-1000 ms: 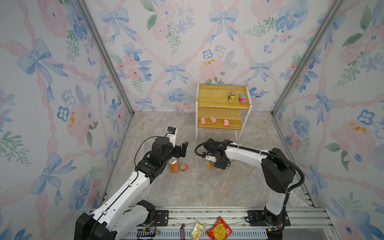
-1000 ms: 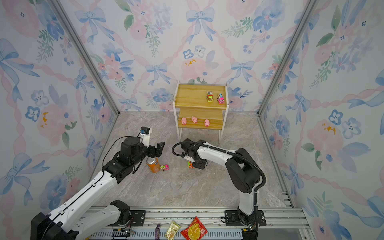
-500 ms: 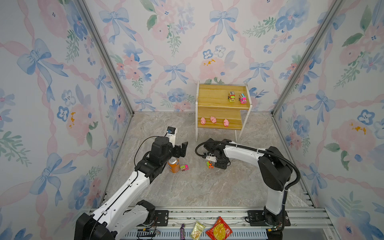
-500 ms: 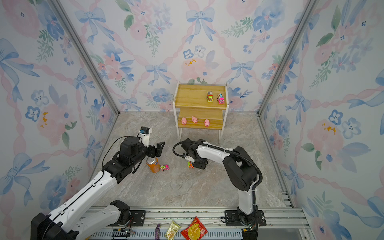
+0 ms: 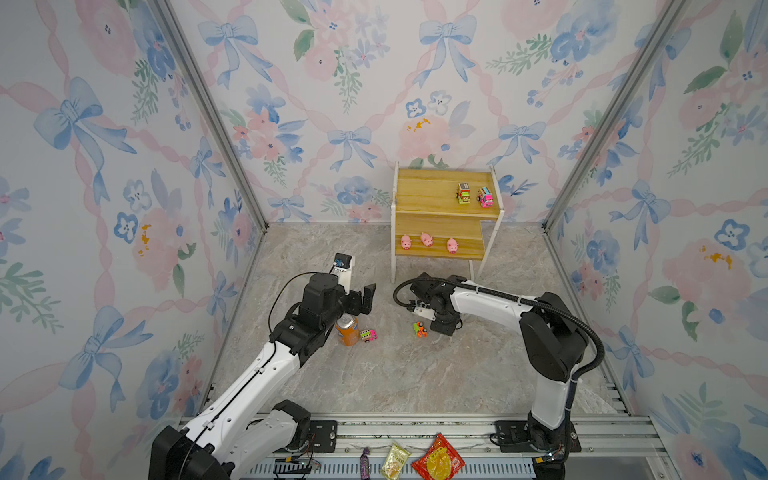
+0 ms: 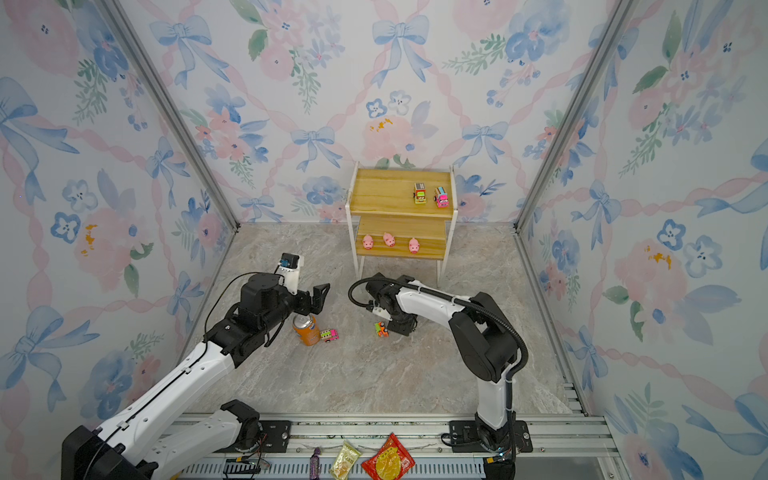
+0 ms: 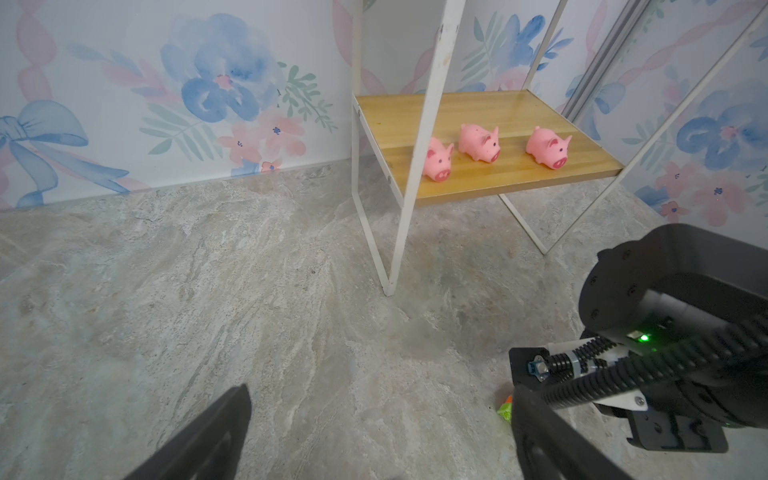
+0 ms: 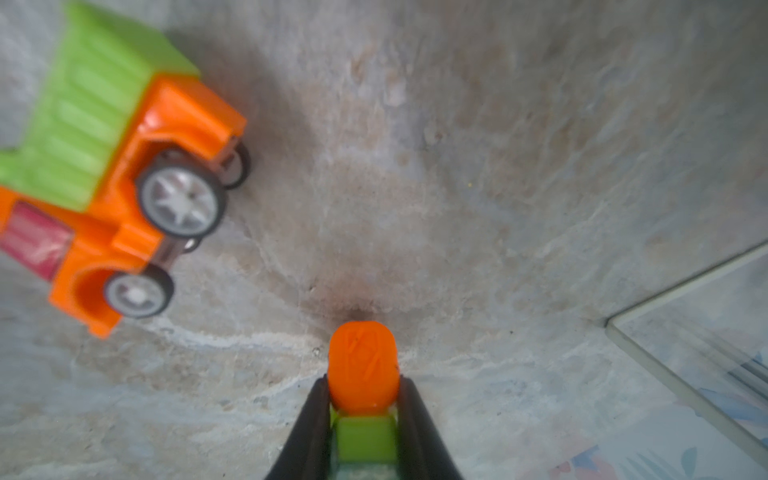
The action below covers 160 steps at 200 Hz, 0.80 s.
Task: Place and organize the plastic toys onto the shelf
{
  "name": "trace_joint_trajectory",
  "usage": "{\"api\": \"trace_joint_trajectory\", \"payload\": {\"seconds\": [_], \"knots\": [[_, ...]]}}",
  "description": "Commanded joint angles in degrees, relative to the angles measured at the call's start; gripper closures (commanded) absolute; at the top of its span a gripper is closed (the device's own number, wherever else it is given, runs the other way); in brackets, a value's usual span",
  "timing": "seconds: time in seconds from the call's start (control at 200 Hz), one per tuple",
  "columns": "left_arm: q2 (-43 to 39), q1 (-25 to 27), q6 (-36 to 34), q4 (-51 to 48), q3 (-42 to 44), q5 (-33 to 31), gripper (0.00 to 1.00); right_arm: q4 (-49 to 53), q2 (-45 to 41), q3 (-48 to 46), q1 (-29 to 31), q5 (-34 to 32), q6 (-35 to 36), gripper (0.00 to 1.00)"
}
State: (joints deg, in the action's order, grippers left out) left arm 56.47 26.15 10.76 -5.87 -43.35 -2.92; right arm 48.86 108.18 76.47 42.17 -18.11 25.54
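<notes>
While right pincer (image 8: 363, 380) grips an orange-green truck (image 8: 361, 357) lengthwise, orange end pointing down, left pincer (image 7: 380, 390) wide open

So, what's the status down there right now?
Left gripper open, empty. Right gripper shut on small orange-and-green plastic toy truck. Second green-and-orange plastic truck sits alongside, not touching.

The shelf (image 5: 432, 195), yellow boards on white legs, stands upper middle in both top views. Three pink pigs (image 5: 427, 240) stand in a row on its lower board. A yellow truck (image 5: 464, 193) and a pink truck (image 5: 485, 196) stand at the right of the upper board. On the floor at centre lie a second pink truck (image 5: 368, 335) and an orange-green truck (image 5: 420, 329), apart. My right gripper (image 8: 363, 380) pinches a small orange-green toy (image 8: 363, 365).
</notes>
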Motion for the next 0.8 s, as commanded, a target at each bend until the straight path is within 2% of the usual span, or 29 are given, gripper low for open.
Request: {"api": "trace_joint_trajectory", "payload": {"seconds": [0.0,0.295,0.47,0.575,0.665,0.795], "knots": [[0.0,-0.4,1.0,-0.2,-1.4,0.9,0.02,-3.3,-6.7,-2.5,-1.2,1.4,-5.0,0.76],[-0.7,-0.7,1.5,-0.1,-1.4,1.3,0.02,-18.9,-22.9,-13.8,-4.5,7.8,-17.9,0.76],[-1.1,-0.7,1.6,-0.2,-1.3,1.4,0.02,-33.0,-28.4,-20.9,-1.2,10.1,-28.0,0.76],[-1.5,-0.7,1.6,-0.1,-1.3,1.4,0.02,-40.7,-28.7,-23.9,2.7,6.9,-32.3,0.76],[-1.9,-0.6,1.6,-0.2,-1.1,1.4,0.02,-46.1,-27.6,-25.9,6.2,1.7,-34.8,0.76],[-2.5,-0.6,1.6,-0.2,-0.9,1.1,0.02,-51.4,-25.8,-28.7,7.8,-5.0,-38.1,0.76]]}}
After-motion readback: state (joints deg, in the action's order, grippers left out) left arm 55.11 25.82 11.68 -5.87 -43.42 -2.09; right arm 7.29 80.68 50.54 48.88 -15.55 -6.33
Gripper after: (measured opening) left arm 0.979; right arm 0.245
